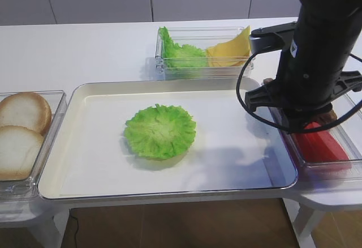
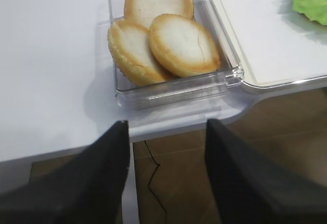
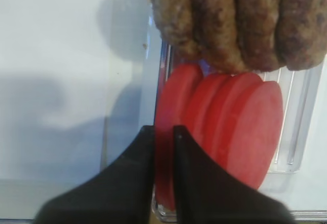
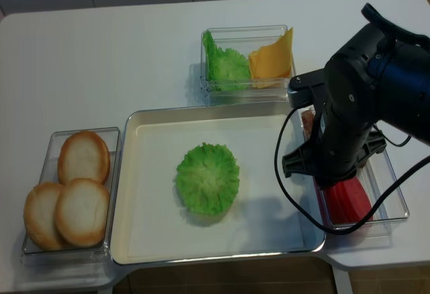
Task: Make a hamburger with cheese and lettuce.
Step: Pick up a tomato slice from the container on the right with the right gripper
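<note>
The hamburger consists of a bun half with one round frilly lettuce (image 1: pixel 160 131) leaf lying flat on it in the middle of the cream tray (image 1: pixel 85 163), with nothing on top of it. More lettuce leaves (image 1: pixel 181 52) and the cheese (image 1: pixel 232 50) slices stand in a clear box behind the tray. My right gripper (image 3: pixel 163 129) is down in the clear box right of the tray. It is shut on the leftmost upright red tomato slice (image 3: pixel 171 96). My left gripper (image 2: pixel 166 124) hangs open and empty over the table's front edge, just short of the bun box.
Three pale bun halves (image 2: pixel 163 40) fill a clear box (image 4: pixel 40 173) left of the tray. Brown patties (image 3: pixel 240 19) stand behind the row of tomato slices (image 3: pixel 245 127) in the right box. My right arm (image 1: pixel 317 61) and its cable hang over the tray's right rim.
</note>
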